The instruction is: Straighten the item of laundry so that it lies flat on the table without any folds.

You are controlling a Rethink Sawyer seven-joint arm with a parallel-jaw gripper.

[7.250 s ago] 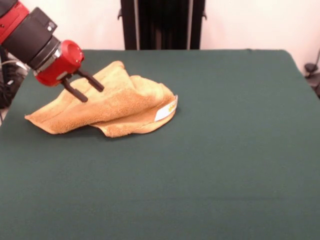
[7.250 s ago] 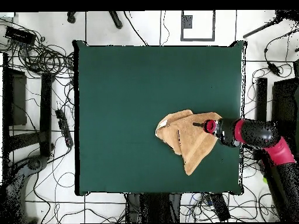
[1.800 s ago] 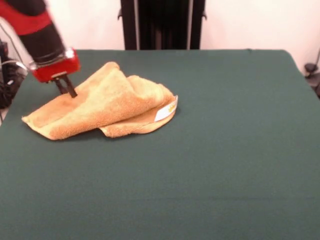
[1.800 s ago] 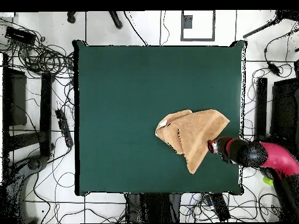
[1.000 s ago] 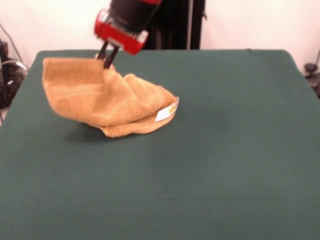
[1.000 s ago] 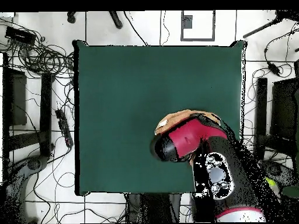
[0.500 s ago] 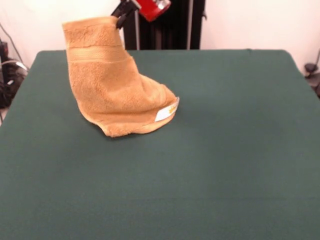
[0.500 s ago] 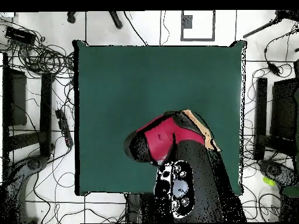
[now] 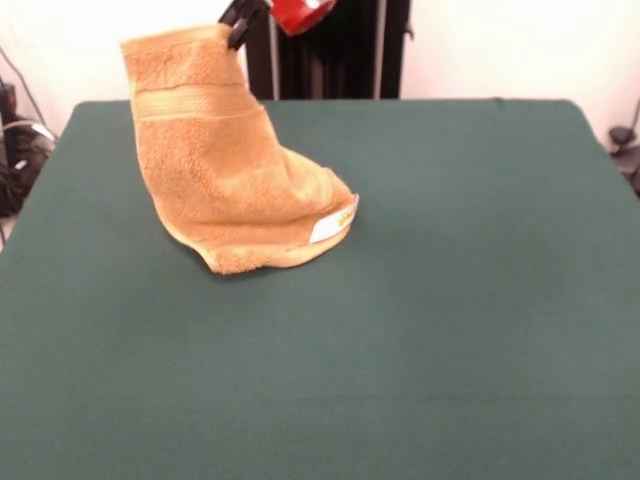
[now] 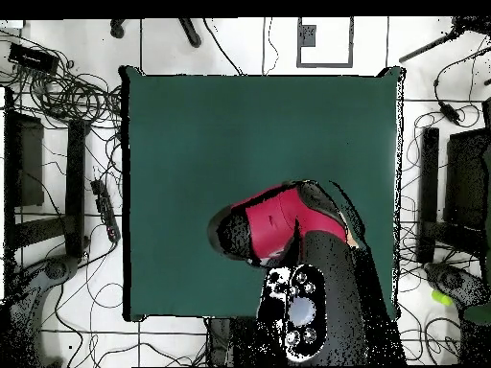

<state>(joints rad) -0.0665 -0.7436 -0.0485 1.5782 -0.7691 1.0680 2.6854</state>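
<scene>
1 corner of the towel is pinched in my end effector; the rest hangs straight below me, its folded lower end resting on the desk. Overhead my arm hides nearly all the cloth; only the front view shows the drape
</scene>
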